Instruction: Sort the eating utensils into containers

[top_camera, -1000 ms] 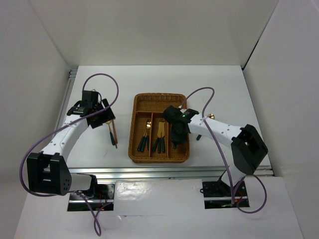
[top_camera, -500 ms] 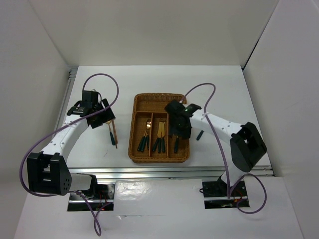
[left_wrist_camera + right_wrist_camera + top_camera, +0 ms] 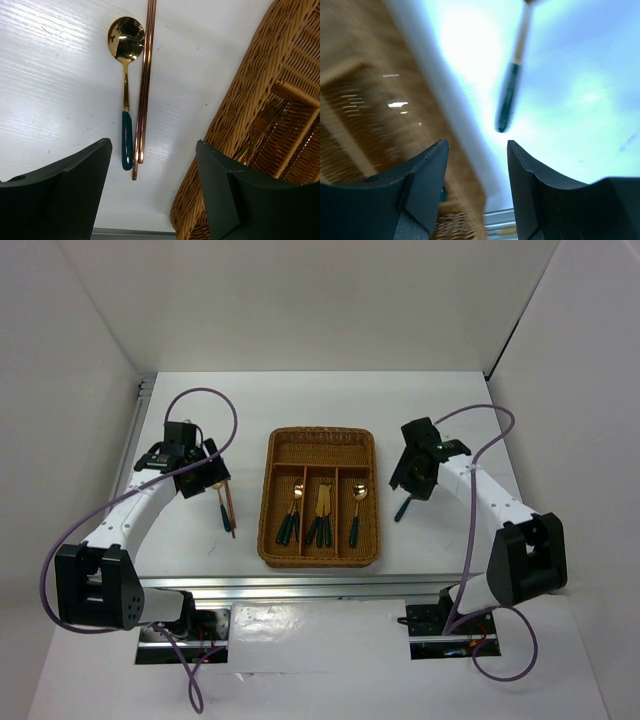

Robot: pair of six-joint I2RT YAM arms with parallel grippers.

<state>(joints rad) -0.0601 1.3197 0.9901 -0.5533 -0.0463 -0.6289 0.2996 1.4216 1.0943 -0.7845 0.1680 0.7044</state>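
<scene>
The wicker tray sits mid-table. Its three long slots hold teal-handled gold utensils: some in the left slot, some in the middle, a spoon in the right. Left of the tray a spoon and a pair of chopsticks lie side by side on the table. My left gripper is open above them, empty. My right gripper is open and empty, right of the tray. A teal-handled utensil lies on the table ahead of it; its head is hidden.
White walls enclose the table on the left, back and right. A metal rail runs along the near edge. Purple cables loop over both arms. The tray's crosswise slot at the far end shows no utensils.
My right gripper has let go of a spoon in the tray's right slot and swung out to the right of the tray. The left arm has not moved.
</scene>
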